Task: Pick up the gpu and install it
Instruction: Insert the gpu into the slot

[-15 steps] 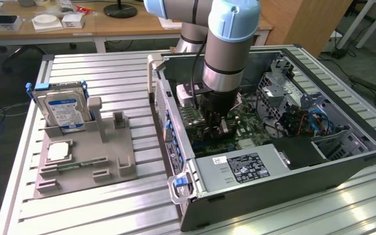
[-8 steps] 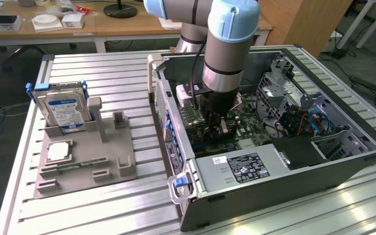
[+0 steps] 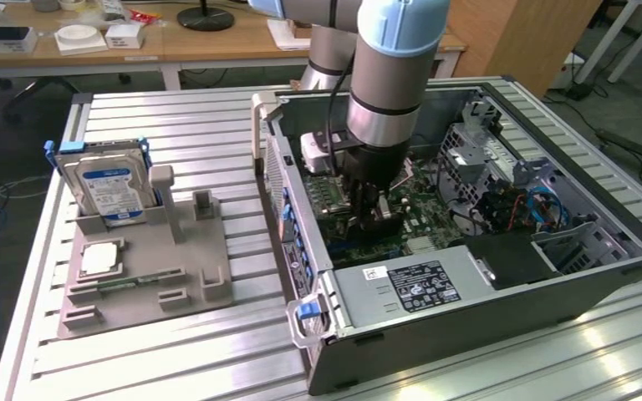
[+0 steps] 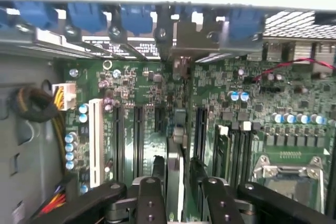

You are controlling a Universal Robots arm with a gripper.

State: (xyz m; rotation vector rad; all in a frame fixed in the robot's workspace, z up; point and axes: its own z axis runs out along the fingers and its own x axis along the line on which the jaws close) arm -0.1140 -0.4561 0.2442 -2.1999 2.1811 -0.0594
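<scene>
In the exterior view, reaching straight down with the arm point(image 3: 394, 75) into the open computer case point(image 3: 466, 322), lying on its side on the tabletop point(image 3: 187, 125). Hanging the gripper point(image 3: 374, 230) low over the green board point(image 3: 438, 230) inside. Standing a silver hard drive point(image 3: 107, 188) up in a gray holder point(image 3: 154, 280), well apart, toward the exterior view's left. In the wrist view, looking along the green board point(image 4: 131, 82) at the blue clips point(image 4: 86, 14) on the case wall. Standing the gpu point(image 4: 175, 166) on its thin edge in the board, right between the two sides of the gripper point(image 4: 181, 184). Keeping the jaws partly apart, one on each side of the card; not able to tell if squeezing it or just beside it.
</scene>
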